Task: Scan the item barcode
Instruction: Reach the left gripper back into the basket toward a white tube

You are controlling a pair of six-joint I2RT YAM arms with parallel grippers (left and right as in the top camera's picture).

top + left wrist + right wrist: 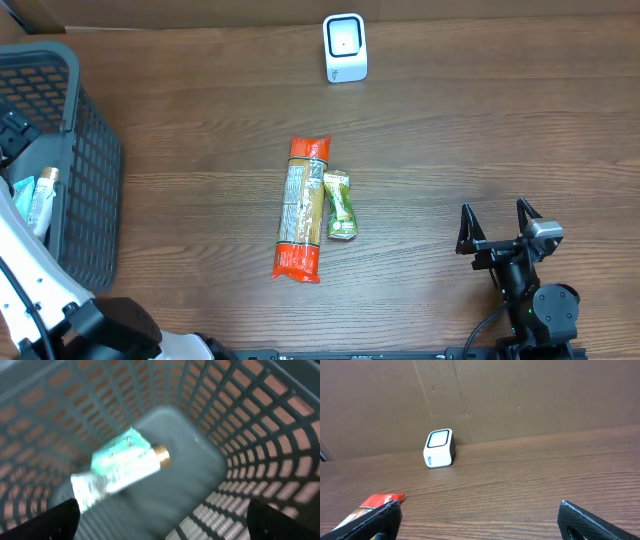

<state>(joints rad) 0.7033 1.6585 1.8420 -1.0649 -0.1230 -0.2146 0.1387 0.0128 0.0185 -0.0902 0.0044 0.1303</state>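
Over the nine-o'clock basket (95, 190), left fingers (55, 520) spread wide above a tube (120, 467); right fingers (466, 230), four o'clock, likewise parted.

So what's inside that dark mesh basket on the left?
A green-and-white tube with a gold cap lies on the basket floor. Overhead, the left arm covers part of the inside, so more may be hidden.

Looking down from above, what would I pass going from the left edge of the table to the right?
Dark mesh basket → long orange-ended package → small green pouch → right gripper. The white scanner sits straight behind the pouch, so it has no clear place in the order.
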